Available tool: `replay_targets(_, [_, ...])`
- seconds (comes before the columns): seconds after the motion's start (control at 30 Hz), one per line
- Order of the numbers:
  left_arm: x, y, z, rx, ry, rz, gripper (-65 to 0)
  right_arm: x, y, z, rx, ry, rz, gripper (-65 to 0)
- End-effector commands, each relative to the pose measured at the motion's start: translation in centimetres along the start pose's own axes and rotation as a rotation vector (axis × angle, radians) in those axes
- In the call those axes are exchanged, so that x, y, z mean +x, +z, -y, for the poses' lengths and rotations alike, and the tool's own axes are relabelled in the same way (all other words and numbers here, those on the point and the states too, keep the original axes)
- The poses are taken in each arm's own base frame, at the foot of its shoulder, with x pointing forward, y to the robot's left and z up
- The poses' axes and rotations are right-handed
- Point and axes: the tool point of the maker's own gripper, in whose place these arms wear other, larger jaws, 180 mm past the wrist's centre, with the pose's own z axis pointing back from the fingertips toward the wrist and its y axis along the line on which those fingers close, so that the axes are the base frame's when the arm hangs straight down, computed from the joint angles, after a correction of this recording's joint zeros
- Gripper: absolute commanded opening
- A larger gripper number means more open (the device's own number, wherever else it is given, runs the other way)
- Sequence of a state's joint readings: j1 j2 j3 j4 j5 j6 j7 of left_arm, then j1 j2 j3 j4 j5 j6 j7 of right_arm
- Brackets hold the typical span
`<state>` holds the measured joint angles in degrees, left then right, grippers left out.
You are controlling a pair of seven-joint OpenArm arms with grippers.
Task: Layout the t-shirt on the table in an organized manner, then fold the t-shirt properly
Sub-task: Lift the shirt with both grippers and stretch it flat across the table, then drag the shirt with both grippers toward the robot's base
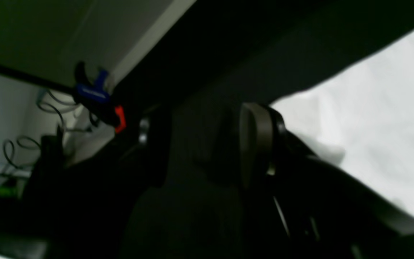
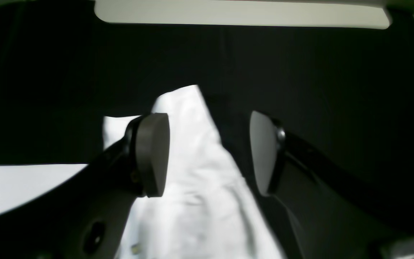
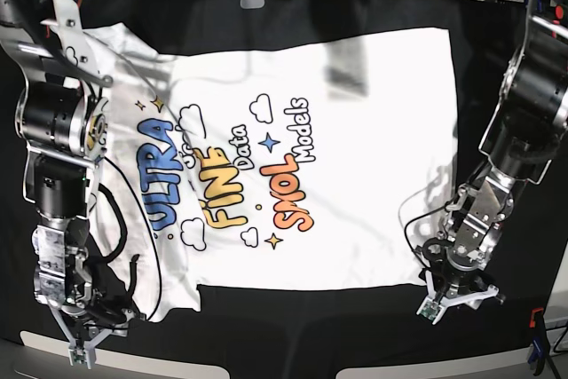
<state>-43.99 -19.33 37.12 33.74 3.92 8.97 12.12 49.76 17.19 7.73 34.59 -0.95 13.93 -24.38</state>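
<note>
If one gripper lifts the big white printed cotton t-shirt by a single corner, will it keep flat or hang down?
The white printed t-shirt would probably hang limp: it shows soft wrinkles while spread on the black cloth-covered table. It looks thin, so likely light. The sleeve already bunches, so pushing would likely crumple rather than slide it.

A wide table [image 3: 355, 317] covered in black cloth is seen from above, filling nearly the whole base view. A white t-shirt [image 3: 355, 148] is spread flat on it, print side up, with blue, yellow and orange cartoon lettering, small clouds and stars. The shirt is laid sideways, its hem toward the view's right and its sleeves toward the left. Light creases are seen across the fabric. Bare black cloth is left around it along the near and right edges. A blue and red clamp [image 3: 535, 336] is fixed at the table's near right corner
</note>
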Motion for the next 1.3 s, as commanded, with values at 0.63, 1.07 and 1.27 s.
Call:
replay_targets(0.63, [0.3, 9.1, 5.0, -0.096, -0.002, 0.012, -36.6, -4.5, 3.5, -1.5, 0.366, 0.131, -0.092, -30.8])
replay_targets(1.07, [-0.2, 24.7, 11.1, -0.154, -0.162, 0.183, -36.6, -11.2, 14.4, -1.4, 0.326, 0.571, -0.11, -30.8])
replay_targets(1.27, [-3.9, 28.0, 13.4, -0.192, -0.229, 0.115, -36.6, -13.8, 20.6, -5.4, 0.388, 0.763, -0.095, -30.8])
